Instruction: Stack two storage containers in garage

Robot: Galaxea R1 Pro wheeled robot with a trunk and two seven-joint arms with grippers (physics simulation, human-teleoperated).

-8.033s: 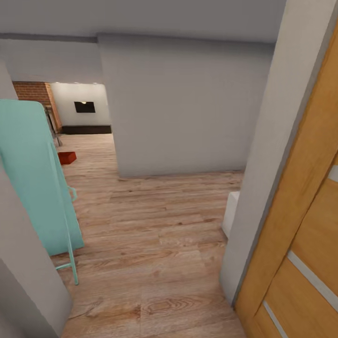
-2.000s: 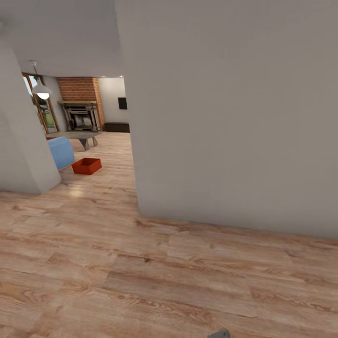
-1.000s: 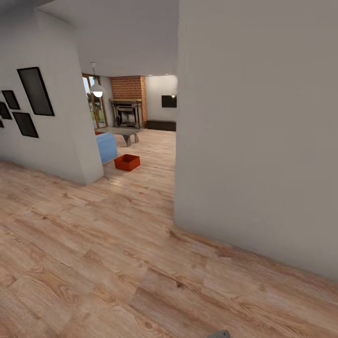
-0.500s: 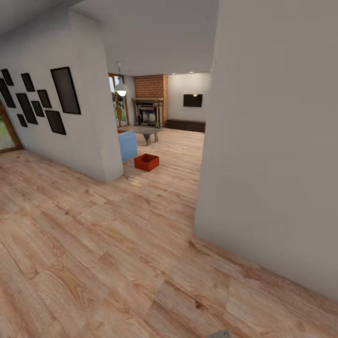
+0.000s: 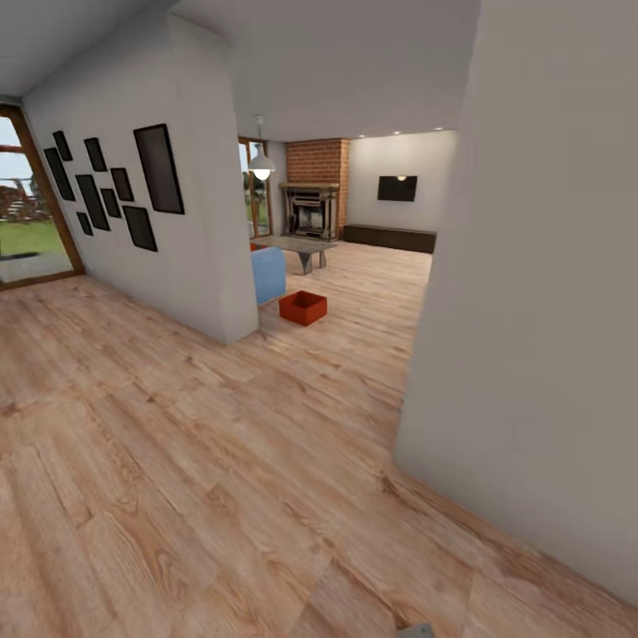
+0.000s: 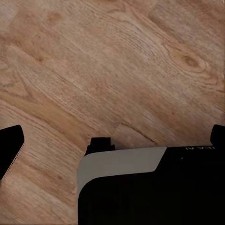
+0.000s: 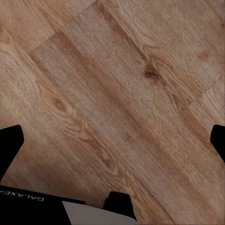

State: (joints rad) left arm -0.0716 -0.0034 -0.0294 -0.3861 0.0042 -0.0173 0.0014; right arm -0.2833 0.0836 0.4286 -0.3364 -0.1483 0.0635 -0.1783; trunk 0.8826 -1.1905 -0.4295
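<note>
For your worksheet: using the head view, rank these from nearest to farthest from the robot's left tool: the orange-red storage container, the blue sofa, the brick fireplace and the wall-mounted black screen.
The tool is hidden in the head view, so ranking runs from the robot's position.
1. storage container: on the wood floor, past the left wall's corner.
2. blue sofa: just behind the container, to its left; close to it.
3. brick fireplace: against the far end.
4. black screen: far wall, right of the fireplace; roughly level with it, too close to call.

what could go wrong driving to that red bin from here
The wall corner on the left and the grey wall on the right frame a narrow gap, so the base might clip either. The bin sits close beside the blue sofa, which could crowd an arm's reach.
</note>
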